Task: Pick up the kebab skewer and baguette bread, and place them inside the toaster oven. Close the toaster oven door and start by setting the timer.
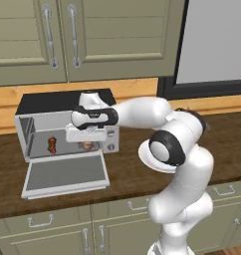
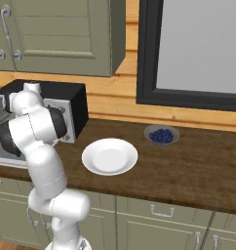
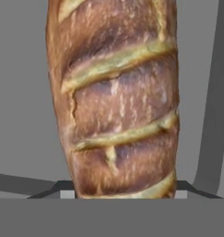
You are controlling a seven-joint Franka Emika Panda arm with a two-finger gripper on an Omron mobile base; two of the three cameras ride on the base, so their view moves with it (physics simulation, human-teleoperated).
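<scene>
Left base view: toaster oven (image 1: 43, 102), silver-grey body with black top, on a dark wood counter (image 1: 127, 164) under olive wall cabinets (image 1: 67, 35). Toaster oven door (image 1: 65, 174) dropped fully open, lying flat toward the counter's front edge, grey glass facing up. Kebab skewer (image 1: 52, 145), dark red chunks, inside the cavity at its left part. Gripper (image 1: 87, 144) on the white arm, reaching into the right part of the cavity; a brown end of the baguette bread (image 1: 87, 146) shows just under the hand, inside the oven. White plate (image 1: 145, 158) on the counter behind the arm's elbow, right of the oven.

Right base view: same oven seen from its right side, black side wall (image 2: 78, 110) and knob panel (image 2: 64, 114) partly hidden by the arm. White plate (image 2: 109, 156) bare, near the counter's front edge. Small bowl of blueberries (image 2: 162, 135) behind and right of the plate, apart from it, below a dark-framed window (image 2: 188, 49).

Hand view: baguette (image 3: 116, 102) close up, scored crust with pale slashes, running lengthwise up from between the fingertips against grey oven surfaces. Whether the jaws grip the loaf or stand loose beside it cannot be told.
</scene>
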